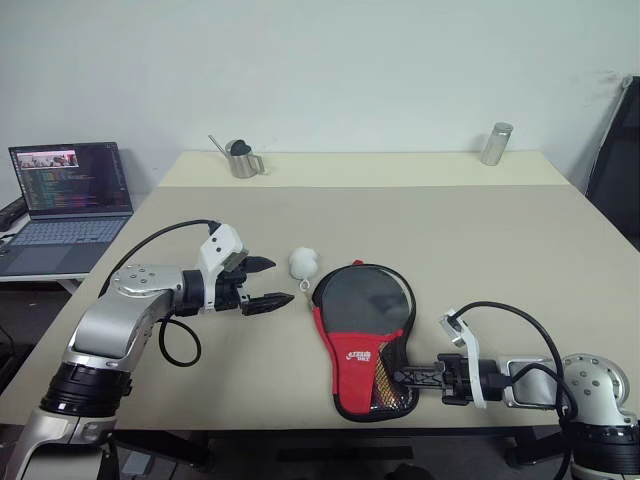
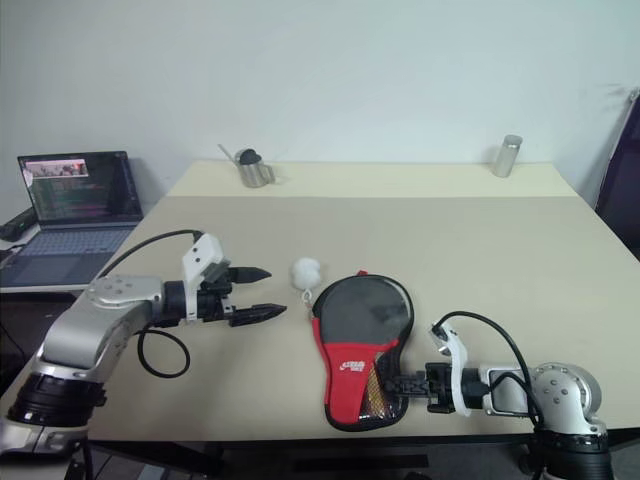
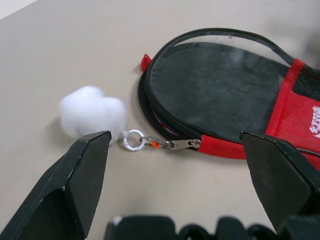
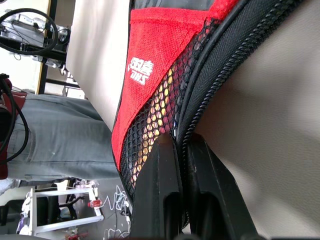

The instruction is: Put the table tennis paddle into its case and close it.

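The surface (image 1: 520, 240) in front of me carries the case (image 1: 362, 340), lying flat with its round end away from me and its narrow handle end toward me. The paddle looks to be inside already; through the mesh pocket in my right wrist view I make out something pale that may be the wooden handle, though I cannot be sure. So I judge the step in hand is the closing.

My right end effector (image 1: 403, 377) is clamped shut on the case's zipper rim at the handle end, pinning it down. My left end effector (image 1: 262, 284) hovers with its fingers spread wide, just beside the round end, holding nothing.

The next move, as I see it, calls for my left fingers to close on the white pom-pom (image 3: 92, 112) or its little ring (a small target), which hangs off the zipper pull (image 3: 182, 144) at the edge of the round end, then draw it round the rim while my right lets go.

A white logo (image 4: 141, 70) sits on the red fabric; I cannot read its letters with confidence.
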Tool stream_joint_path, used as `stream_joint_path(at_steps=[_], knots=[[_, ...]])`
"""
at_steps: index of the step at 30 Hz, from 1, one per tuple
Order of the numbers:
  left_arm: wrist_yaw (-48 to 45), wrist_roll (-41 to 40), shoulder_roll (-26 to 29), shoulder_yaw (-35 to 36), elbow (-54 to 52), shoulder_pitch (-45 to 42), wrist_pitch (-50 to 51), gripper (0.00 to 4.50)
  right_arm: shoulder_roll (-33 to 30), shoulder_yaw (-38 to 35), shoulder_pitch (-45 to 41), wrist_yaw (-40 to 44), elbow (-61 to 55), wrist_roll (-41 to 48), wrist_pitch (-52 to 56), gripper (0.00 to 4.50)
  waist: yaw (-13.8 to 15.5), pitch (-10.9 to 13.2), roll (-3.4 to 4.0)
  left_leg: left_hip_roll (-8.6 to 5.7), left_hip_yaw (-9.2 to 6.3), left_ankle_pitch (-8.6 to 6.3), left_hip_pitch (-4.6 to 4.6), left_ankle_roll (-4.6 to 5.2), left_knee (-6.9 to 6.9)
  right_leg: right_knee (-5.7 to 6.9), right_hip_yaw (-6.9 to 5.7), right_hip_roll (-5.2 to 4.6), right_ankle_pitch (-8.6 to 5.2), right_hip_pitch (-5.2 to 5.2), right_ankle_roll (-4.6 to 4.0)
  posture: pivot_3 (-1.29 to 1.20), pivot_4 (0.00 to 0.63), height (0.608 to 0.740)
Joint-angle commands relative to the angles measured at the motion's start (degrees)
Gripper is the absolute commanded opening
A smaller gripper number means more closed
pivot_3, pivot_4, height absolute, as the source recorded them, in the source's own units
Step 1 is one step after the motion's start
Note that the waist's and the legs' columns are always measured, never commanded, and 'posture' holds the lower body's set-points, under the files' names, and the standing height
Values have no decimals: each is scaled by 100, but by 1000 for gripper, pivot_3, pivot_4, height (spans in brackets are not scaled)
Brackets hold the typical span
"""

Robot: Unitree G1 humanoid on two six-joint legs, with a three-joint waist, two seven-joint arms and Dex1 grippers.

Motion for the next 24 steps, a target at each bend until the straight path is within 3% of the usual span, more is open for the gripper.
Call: stream_joint_path(at_steps=[1, 10, 12, 14, 17, 19, 22, 24], knots=[[-36, 23, 15, 72, -55, -106, -95, 4500, -27, 85, 73, 71, -151, 66, 168, 517, 0, 0, 0, 0, 0, 0, 0, 0, 0, 0, 0, 0, 0, 0, 0, 0, 150, 740], [-19, 57, -5, 109, -37, -110, -119, 4500, -352, 6, -134, 444, -142, 55, 108, 3288, -2, 0, 0, 0, 0, -2, 0, 4, 2, 4, 0, 0, 0, 0, 0, 0, 150, 740], [-8, 72, -14, 117, -16, -131, -126, 4500, -668, -16, -119, 710, -188, 46, 26, 3926, -1, 0, 0, -1, 1, -6, 0, 10, 4, 4, 0, 0, 0, 1, 0, 0, 150, 740], [-25, 64, 10, 175, 13, -139, -130, 4500, -1371, 16, 36, 1402, -485, 23, -286, 4453, 3, 1, 0, -3, 0, -7, 0, 12, 6, 3, -1, 0, 0, 3, 1, 0, 150, 740], [13, 50, 39, 318, 98, -140, -141, 4500, -2668, 3, 392, 2927, -1086, -452, -1549, 4453, 44, 2, -2, -8, -2, -12, -5, 22, 9, 0, -10, -2, -5, 5, 10, 0, 150, 740], [44, 37, 30, 397, 160, -147, -146, 4500, -3102, -97, 443, 3533, -1206, -620, -2175, 4453, 32, 3, -6, -5, -2, -15, -1, 27, 9, -3, -16, -1, -8, 14, 14, 0, 150, 740], [187, 1, -61, 509, 271, -265, -88, 4500, -3125, -105, -408, 3453, -1253, -636, -2578, 4453, -42, 9, -15, 1, 6, -15, 15, 27, 9, 0, -11, -1, -7, 27, 14, 0, 150, 740], [274, 34, -145, 493, 388, -403, -78, 4500, -2705, 112, -974, 3062, -1143, -660, -2665, 4453, -36, 11, -19, 3, 10, -15, 26, 27, 8, 4, -5, -1, -6, 31, 14, 0, 150, 740]])
